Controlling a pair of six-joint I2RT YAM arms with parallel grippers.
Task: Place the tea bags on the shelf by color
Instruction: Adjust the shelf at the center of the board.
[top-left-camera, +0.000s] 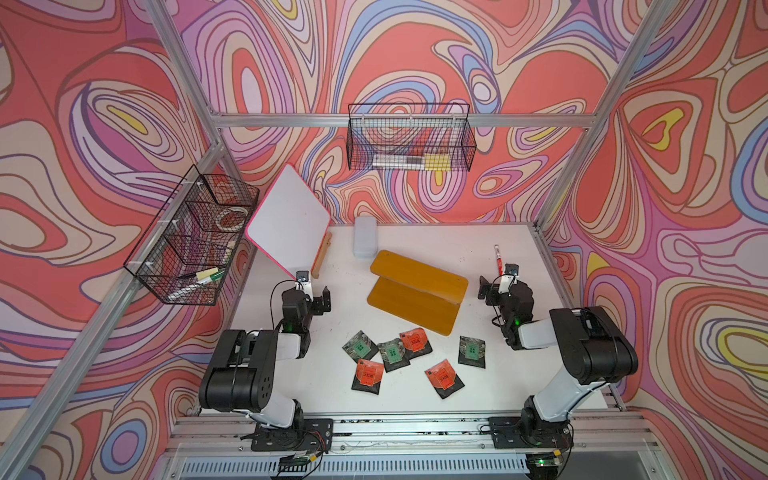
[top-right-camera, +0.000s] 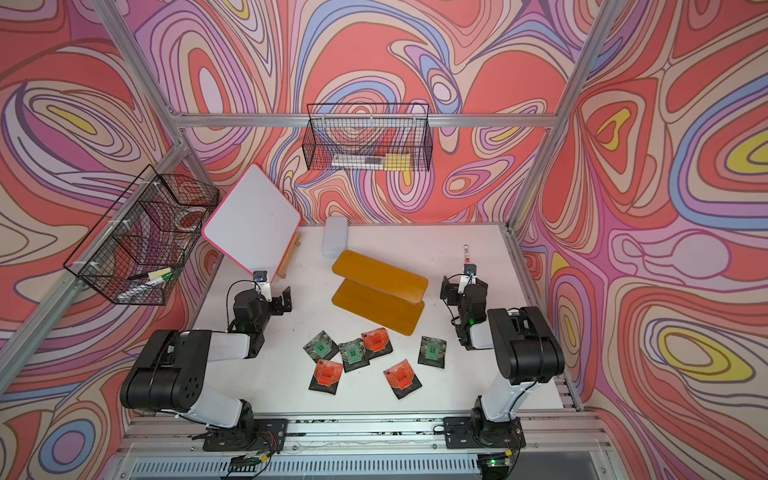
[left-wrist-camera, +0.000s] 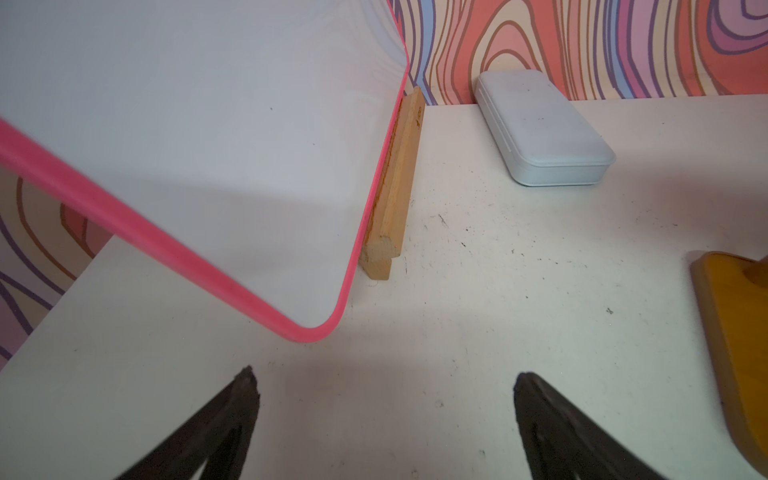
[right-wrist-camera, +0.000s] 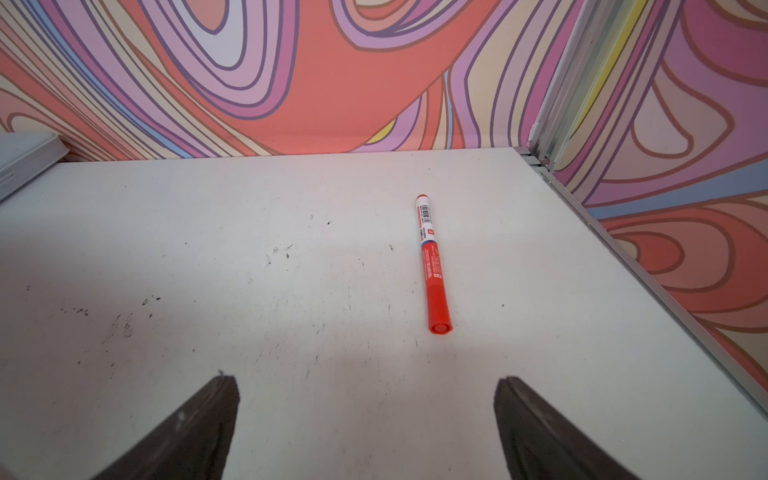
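Tea bags (top-left-camera: 392, 353): six, three green and three orange-red, all loose on the tabletop (top-left-camera: 407, 401) just in front of the shelf (top-left-camera: 417, 272). Shelf: both boards bare. Left fingers (left-wrist-camera: 224, 424) and right fingers (right-wrist-camera: 195, 424): spread wide, empty, flanking the shelf. Sorting not begun; six placements remain.

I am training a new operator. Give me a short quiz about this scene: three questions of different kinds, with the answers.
1. True or false: one of the tea bags already lies on the shelf.
2. How many tea bags have a green label? A) two B) three C) four
3. Fill in: in the right wrist view, a red ____ lies on the table ahead of the open right gripper.

Key:
1. False. All six lie on the table, and the shelf carries none.
2. B
3. marker
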